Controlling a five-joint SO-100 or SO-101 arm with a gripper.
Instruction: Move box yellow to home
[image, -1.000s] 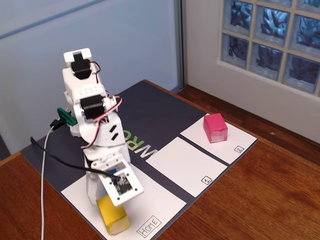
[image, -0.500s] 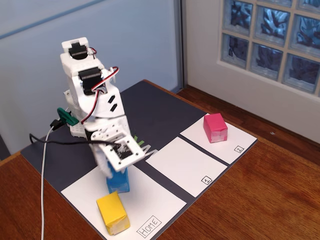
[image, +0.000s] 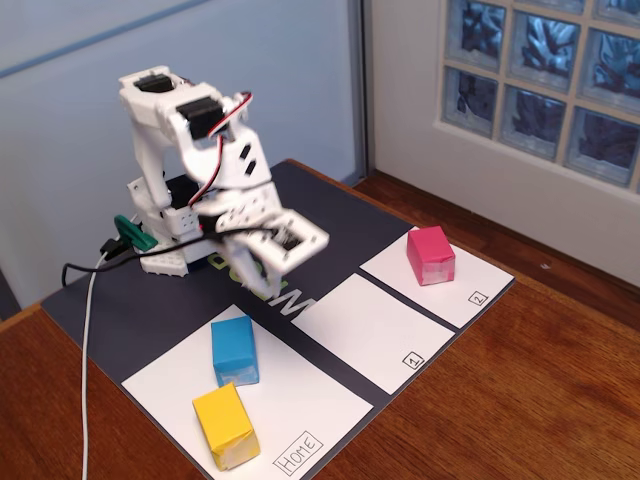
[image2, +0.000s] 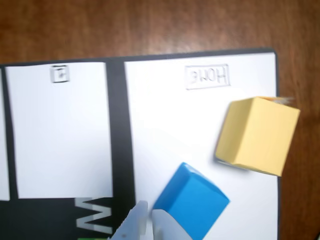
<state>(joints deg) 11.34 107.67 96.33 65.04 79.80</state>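
Observation:
The yellow box (image: 226, 427) lies on the Home sheet (image: 290, 395) near its front edge, left of the "Home" label (image: 298, 452). In the wrist view the yellow box (image2: 257, 135) sits at the sheet's right side below the upside-down label (image2: 207, 77). A blue block (image: 234, 351) lies just behind it on the same sheet (image2: 165, 135). My gripper (image: 262, 283) hangs folded above the dark mat, behind the Home sheet. In the wrist view its fingertips (image2: 149, 218) stand together, empty, left of the blue block (image2: 192, 202).
A pink block (image: 430, 255) stands on the sheet marked "2" (image: 470, 285). The sheet marked "1" (image: 375, 330) lies between, and shows in the wrist view (image2: 60, 130). All sheets lie on a dark mat (image: 330, 215) on a wooden table. A white cable (image: 88, 330) runs at left.

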